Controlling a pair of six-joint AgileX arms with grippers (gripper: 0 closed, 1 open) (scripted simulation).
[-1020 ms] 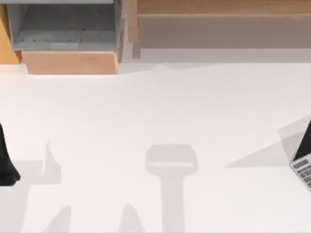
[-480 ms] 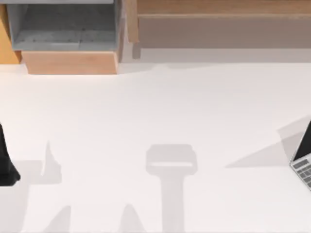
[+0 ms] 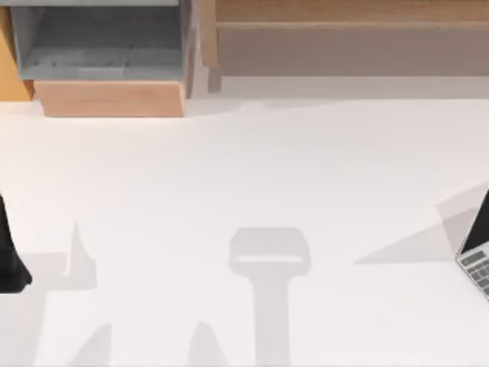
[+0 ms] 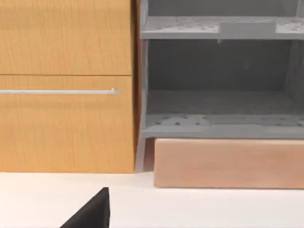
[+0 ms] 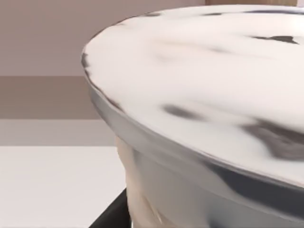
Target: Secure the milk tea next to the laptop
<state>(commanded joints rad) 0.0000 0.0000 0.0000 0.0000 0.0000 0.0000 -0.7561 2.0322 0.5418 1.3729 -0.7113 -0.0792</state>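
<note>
The milk tea (image 5: 213,95) is very close in the right wrist view: a clear cup of pale beige drink under a white lid with dark smudges. A black part of my right gripper (image 5: 111,213) shows at the cup's base, and the grip itself is hidden. The laptop (image 3: 477,252) sits at the table's right edge, showing only a corner of light grey keys and its thin black screen. My left arm (image 3: 9,260) is parked at the table's left edge. A black piece of my left gripper (image 4: 90,214) pokes into the left wrist view.
A wooden cabinet with a grey open shelf (image 3: 99,46) and a light wood base (image 3: 111,98) stands at the back left. Its door has a metal handle (image 4: 61,91). A long wooden unit (image 3: 351,38) runs along the back right. The white table (image 3: 252,176) lies between.
</note>
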